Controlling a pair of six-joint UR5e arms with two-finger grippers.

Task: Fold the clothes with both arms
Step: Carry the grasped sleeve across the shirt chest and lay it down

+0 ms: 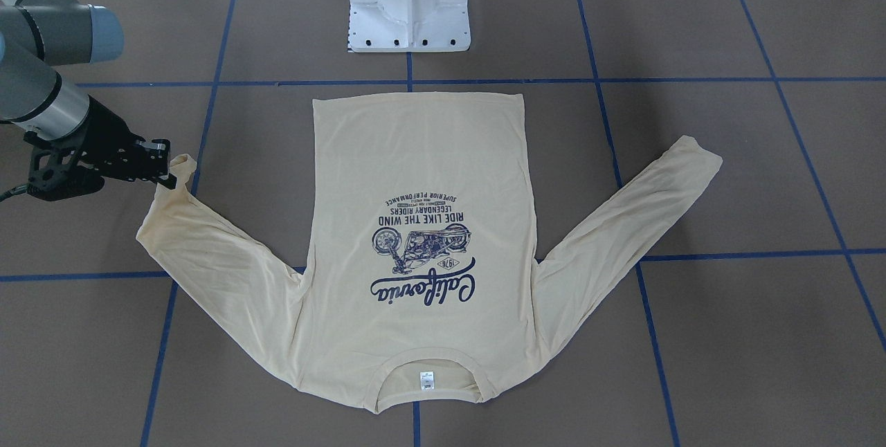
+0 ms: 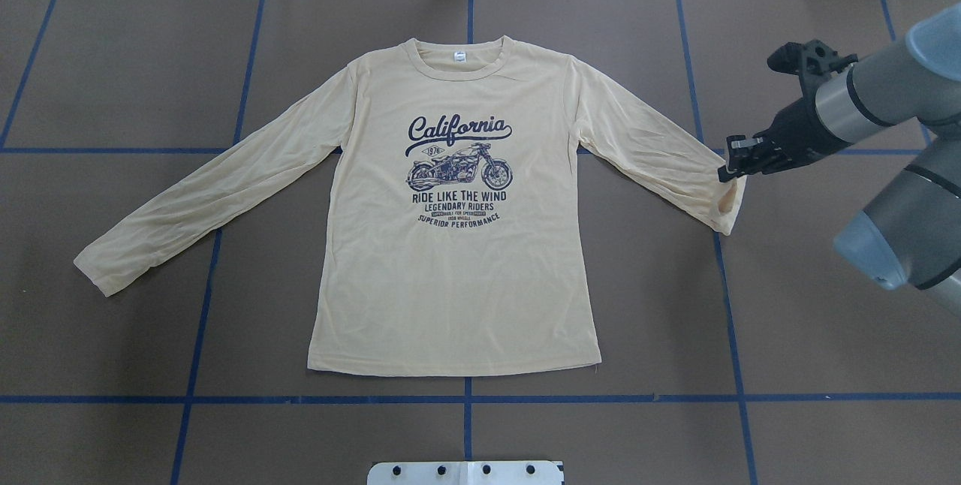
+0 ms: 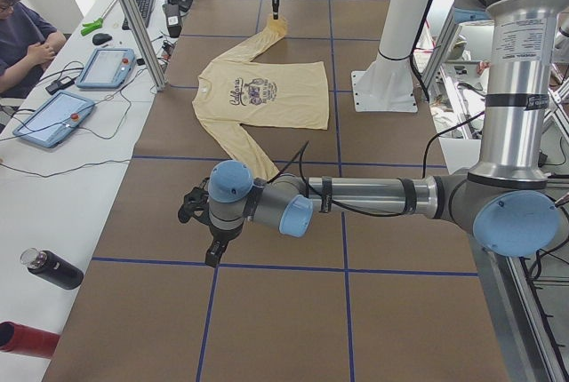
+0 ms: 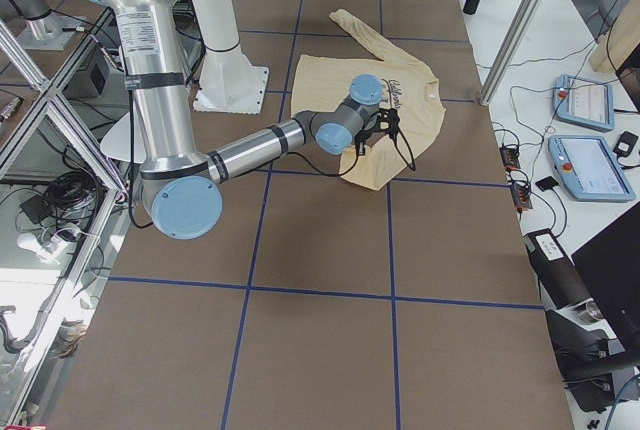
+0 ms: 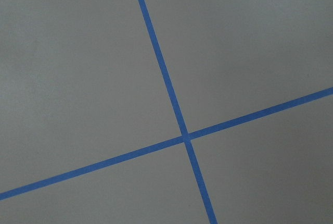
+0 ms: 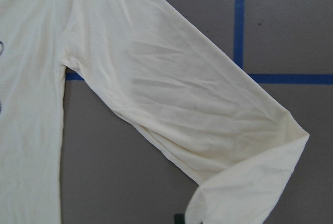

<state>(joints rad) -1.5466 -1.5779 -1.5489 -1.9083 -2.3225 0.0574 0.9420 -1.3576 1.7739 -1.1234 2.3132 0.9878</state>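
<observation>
**A:** What takes up most of the overhead view?

**B:** A brown table [image 2: 788,320] marked off by blue tape lines [image 2: 601,398]. The shirt [image 2: 458,282] lies flat in the middle of it, front up, with the collar at 12 o'clock and the hem at 6. One sleeve runs out toward 8 o'clock, the other toward 4.

**A:** And the arms?

**B:** The right arm [image 2: 871,94] comes in from 3 o'clock. The left arm [image 3: 373,195] shows only from the table's left end. It is stretched out low over bare table, well apart from the shirt. A white base [image 1: 408,11] stands at 6 o'clock, just past the hem.

**A:** What is on the shirt?

**B:** A dark motorcycle print [image 2: 459,170] sits mid-chest.

**A:** What about the pincers?

**B:** The right gripper [image 2: 730,172] is at the end of the 4 o'clock sleeve. Its fingers are drawn narrow and pinch the cuff [image 2: 730,207], which is puckered up at that spot. The left gripper [image 3: 213,256] hangs over the table and touches nothing. I cannot tell whether it is wide or narrow.

**A:** Anything smaller?

**B:** A white label [image 2: 458,56] sits inside the collar at 12 o'clock.
</observation>
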